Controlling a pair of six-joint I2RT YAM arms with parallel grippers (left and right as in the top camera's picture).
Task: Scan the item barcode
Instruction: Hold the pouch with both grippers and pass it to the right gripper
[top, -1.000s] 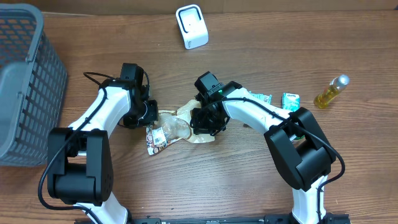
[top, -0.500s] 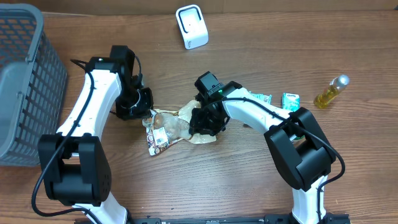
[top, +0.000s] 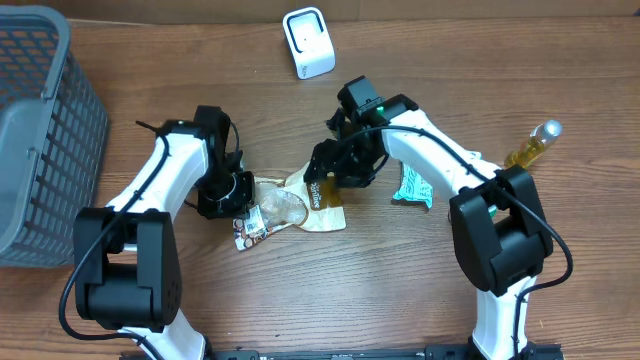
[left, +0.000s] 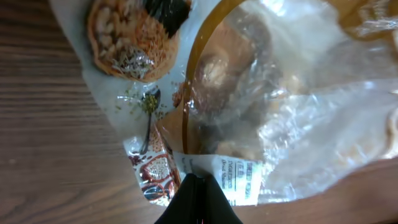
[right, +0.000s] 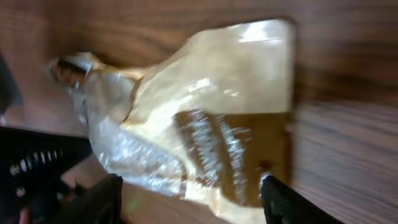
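Brown wooden table (top: 400, 290). My left claw (left: 198, 196): pinched together on an edge of the snack bag (top: 288, 205), clear plastic holding brown baked pieces, lying mid-table. My right claw (right: 193, 200): fingers apart above the bag's other end, gripping nothing. Farther out: white scanner (top: 308, 42); bottle (top: 533, 145) of yellow liquid; grey mesh basket (top: 40, 150), far left.

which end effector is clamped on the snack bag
The left end effector, shut on the snack bag at its edge; the right end effector stands open and grips nothing.
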